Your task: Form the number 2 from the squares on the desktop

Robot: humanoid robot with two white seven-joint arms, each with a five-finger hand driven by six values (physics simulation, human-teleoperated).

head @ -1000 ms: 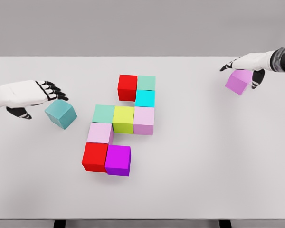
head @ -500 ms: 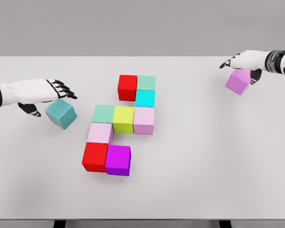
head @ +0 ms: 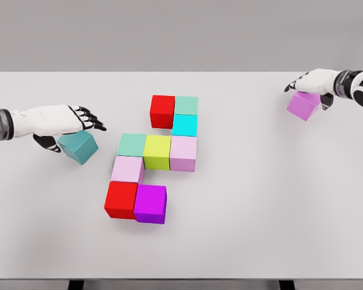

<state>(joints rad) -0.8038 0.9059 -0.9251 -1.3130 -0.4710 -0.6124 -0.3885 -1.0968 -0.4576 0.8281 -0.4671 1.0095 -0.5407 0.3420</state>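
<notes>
Surface: plain white tabletop (head: 278, 205), spanning nearly the full width of the head view; flat grey wall behind, two dark leg tops just visible at the bottom edge. Central cluster of nine cubes, faces touching or nearly so. Top row: red cube (head: 162, 111) with mint cube (head: 186, 105) on its right. Cyan cube (head: 184, 125) directly below the mint one. Middle row, left to right: pale green cube (head: 132, 145), yellow-green cube (head: 157, 151), light pink cube (head: 183, 153). Below the pale green one sits a second light pink cube (head: 127, 169), turned slightly. Bottom row: second red cube (head: 121, 199), magenta cube (head: 150, 203) on its right; no cube to the right of the magenta one. Two cubes lie well apart from the cluster. Teal cube (head: 78, 147), left of the pale green cube, rotated off the grid. Left hand (head: 57, 119) lies over its upper left edge, palm down, black-tipped fingers (head: 92, 119) extended toward the cluster and reaching past the cube's top; thumb down on the cube's left side. Contact looks likely, but I cannot tell whether the grip is closed on it. Lilac cube (head: 304, 106) near the far right corner, also rotated. Right hand (head: 314, 81) arched over its top, fingers curved loosely downward, dark thumb beside the cube's right face; whether it is clamped cannot be told.
</notes>
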